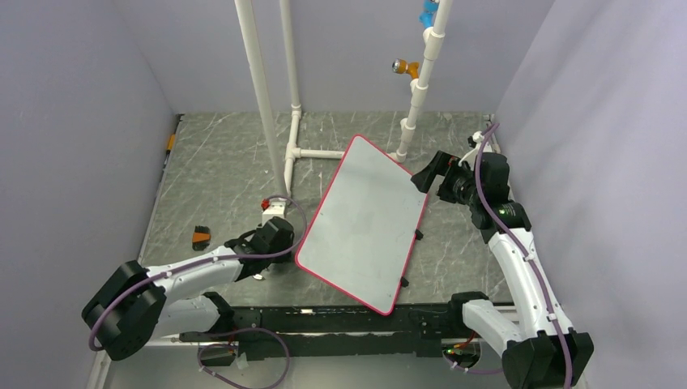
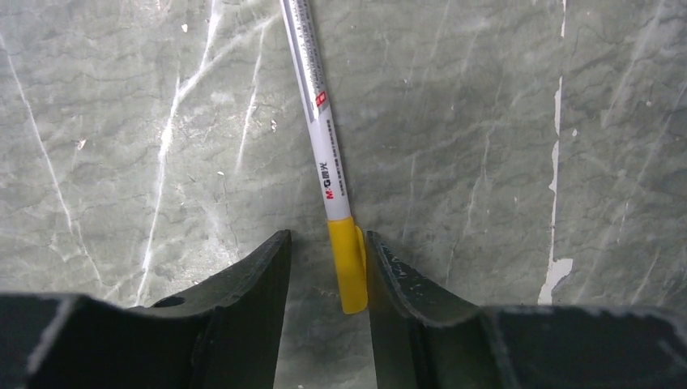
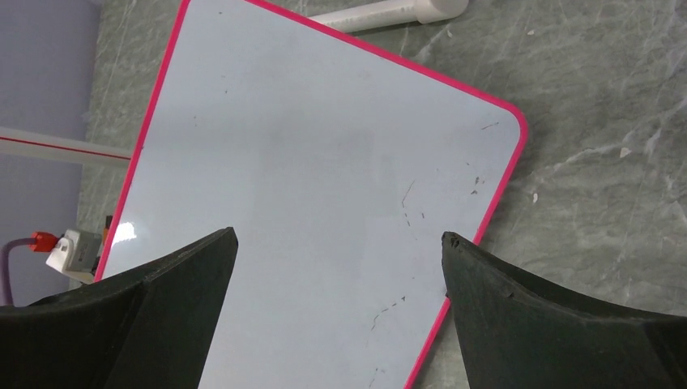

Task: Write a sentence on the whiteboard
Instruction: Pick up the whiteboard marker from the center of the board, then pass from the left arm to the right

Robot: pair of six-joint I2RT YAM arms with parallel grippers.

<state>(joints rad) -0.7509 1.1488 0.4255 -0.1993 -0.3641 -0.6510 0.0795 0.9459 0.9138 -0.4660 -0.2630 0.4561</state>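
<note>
The whiteboard [image 1: 364, 223] lies slanted on the table, pale grey with a red rim [image 3: 484, 215]. No sentence is in view on it; its face [image 3: 308, 162] carries only faint dark specks. A white marker [image 2: 322, 138] with a yellow cap [image 2: 348, 267] lies on the marble tabletop left of the board. My left gripper [image 1: 271, 235] [image 2: 327, 235] straddles the capped end: the right finger [image 2: 397, 279] touches the cap, while the left finger [image 2: 259, 275] stands a gap away. My right gripper [image 1: 423, 177] [image 3: 339, 235] hovers wide open over the board's far right edge, holding nothing.
White pipe posts [image 1: 259, 97] rise behind the board, with a floor pipe [image 3: 381, 12] near its far corner. A small orange-and-black object [image 1: 200, 237] sits behind my left forearm. Grey walls close in on three sides.
</note>
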